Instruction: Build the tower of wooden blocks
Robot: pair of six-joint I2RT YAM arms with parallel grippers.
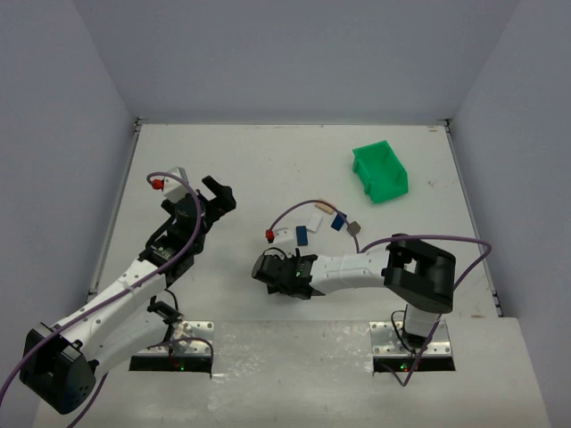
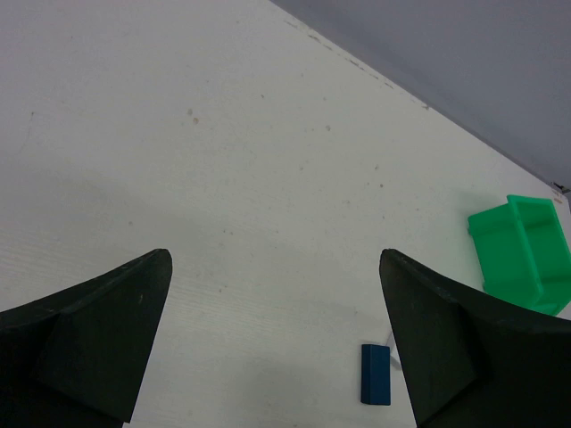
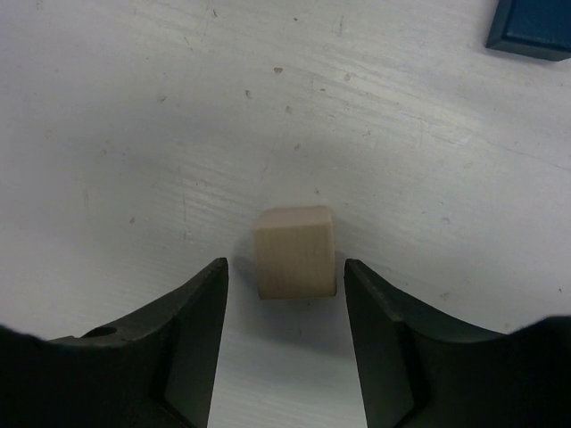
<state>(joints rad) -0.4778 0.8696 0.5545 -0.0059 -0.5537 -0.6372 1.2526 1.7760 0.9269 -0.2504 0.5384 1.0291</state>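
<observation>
The right gripper point(image 3: 285, 267) points down at the white table point(image 3: 134, 134) with its jaws parted around a small tan wooden cube point(image 3: 294, 250). The cube rests on the table between the two fingertips point(image 3: 201, 321). A narrow strip of bare table shows on each side of it, so neither finger touches it and nothing is gripped. The cube stands flat and upright, with its far face just past the tips. Farther beyond the tips, and out past the outer side of the right-hand finger, a dark blue rectangular wooden block point(image 3: 531, 27) lies flat. It is well apart from the cube and cut off by the corner of the view. From above, the cube is hidden under this gripper. A pale wooden plank point(image 1: 314, 218) and a dark grey wooden piece point(image 1: 353, 227) lie loose on the table off to one side of the jaws, near the wrist, each on the surface

The left gripper point(image 2: 275, 259) hovers over bare table with its jaws spread wide and nothing between them. A dark blue block point(image 2: 376, 374) lies just inside its right-hand finger, back from the tip; I cannot tell if it is the same block. A green plastic bin point(image 2: 526, 254) sits beyond that finger's tip, on its outer side, well apart from the jaws
</observation>
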